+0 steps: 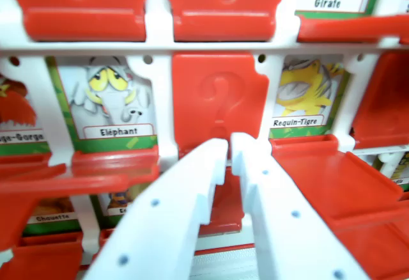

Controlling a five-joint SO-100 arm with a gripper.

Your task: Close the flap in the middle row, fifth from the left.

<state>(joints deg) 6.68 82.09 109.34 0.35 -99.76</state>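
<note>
Just above pincer (229,144) tips | red question-mark flap (219,98) | jaws nearly together, holding nothing

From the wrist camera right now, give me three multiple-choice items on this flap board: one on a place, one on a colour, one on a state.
1. Where is the Eléphant card relative to the question-mark flap?
A. On the wrist view's left
B. On the wrist view's right
C. Directly above

2. What colour are the gripper fingers?
A. Black
B. White
C. Blue

3. What state is the gripper in?
A. Wide open
C. Clamped on a card
B. Nearly shut, holding nothing

Answers: 1 A, the elephant card sits left of the red flap, with Requin-Tigre on the other side. 2 B, both fingers are white plastic. 3 B, the tips nearly meet with only a thin gap and nothing between them.
</note>
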